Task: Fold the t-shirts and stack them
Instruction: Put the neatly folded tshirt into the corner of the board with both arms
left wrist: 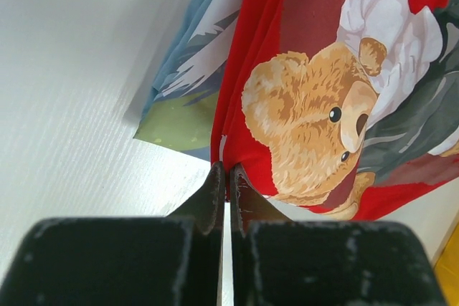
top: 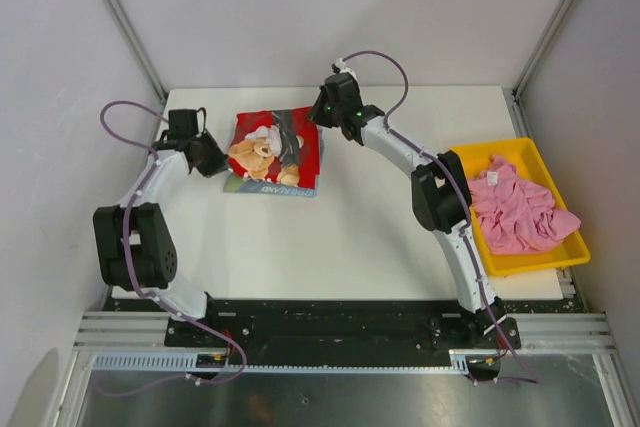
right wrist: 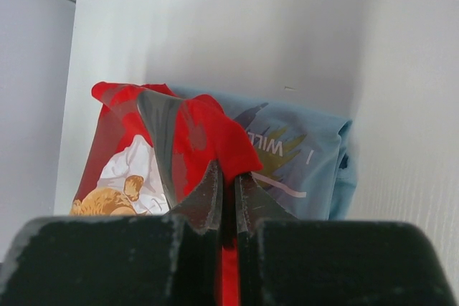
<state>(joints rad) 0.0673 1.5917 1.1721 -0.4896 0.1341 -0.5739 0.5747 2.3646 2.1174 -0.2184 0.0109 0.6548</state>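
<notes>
You are seeing only the near strip of the blue shirt (top: 270, 187); the red shirt (top: 300, 147) is covering the rest.

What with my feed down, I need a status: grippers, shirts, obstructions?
Left gripper and right gripper both shut on red shirt. Red is held above blue shirt. Pink shirt in yellow tray. Nothing in the way.

White table (top: 370, 247), matte with a faint grain, bare across the middle and near edge. Enclosure on three sides: plain light-grey back wall (top: 330, 7), left wall (top: 50, 97), right wall (top: 600, 97). Aluminium posts at the far-left corner (top: 118, 17) and far-right corner (top: 557, 22), leaning outward in the top view. Black plate (top: 330, 319) along the near edge, then aluminium rail (top: 340, 339), then slotted duct (top: 330, 360), then brushed metal sheet (top: 330, 397). Light is even and diffuse, shadows soft.
</notes>
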